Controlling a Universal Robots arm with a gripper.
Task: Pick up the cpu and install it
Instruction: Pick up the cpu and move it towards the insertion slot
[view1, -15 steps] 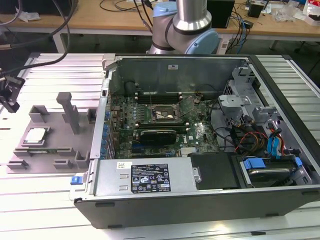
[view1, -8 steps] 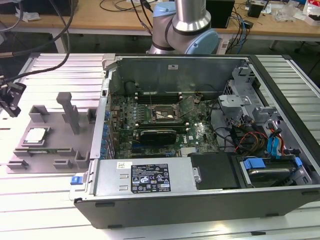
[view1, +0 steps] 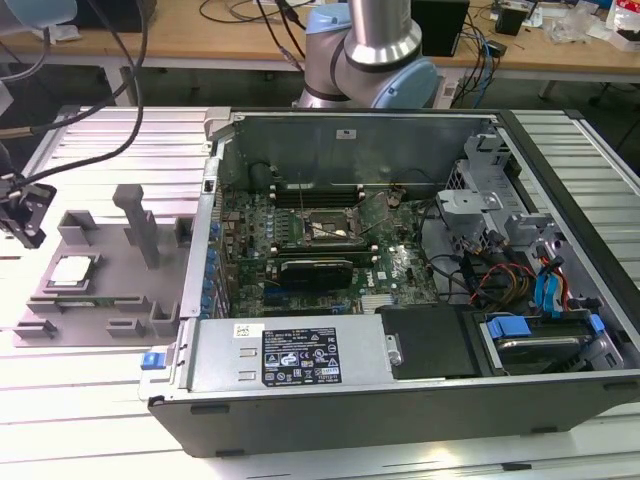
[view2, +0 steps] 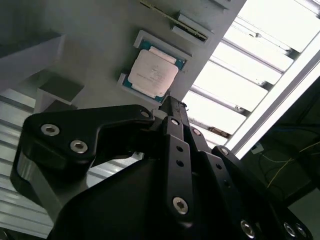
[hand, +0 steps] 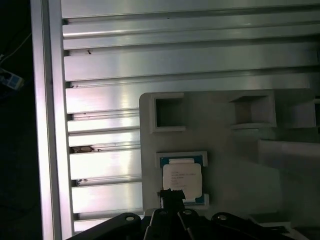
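Exterior view: the black tool (view1: 30, 232) hangs at the exterior view's far left, above the counter (view1: 90, 400) and raised clear of the grey holder tray (view1: 110, 290). The cpu (view1: 70, 270) lies flat, silver top up, in a square pocket of that tray, near the tool and not touching it. The open computer case (view1: 350, 140) lies to the exterior view's right of the tray. The motherboard socket (view1: 330, 228) inside it is well apart from the cpu.

Second wrist view: tool (view2: 172, 102) fingers (view2: 172, 150) run together to one narrow tip with no gap visible and nothing held between them. The cpu (view2: 152, 73) sits in its pocket on the holder tray (view2: 100, 30), just past the tip.

First wrist view: tool (hand: 172, 192) tip looks like a single closed point and is empty. It overlaps one edge of the cpu (hand: 182, 181); contact cannot be judged here. The cpu is seated in the holder tray (hand: 230, 150) on the slatted counter (hand: 150, 65).
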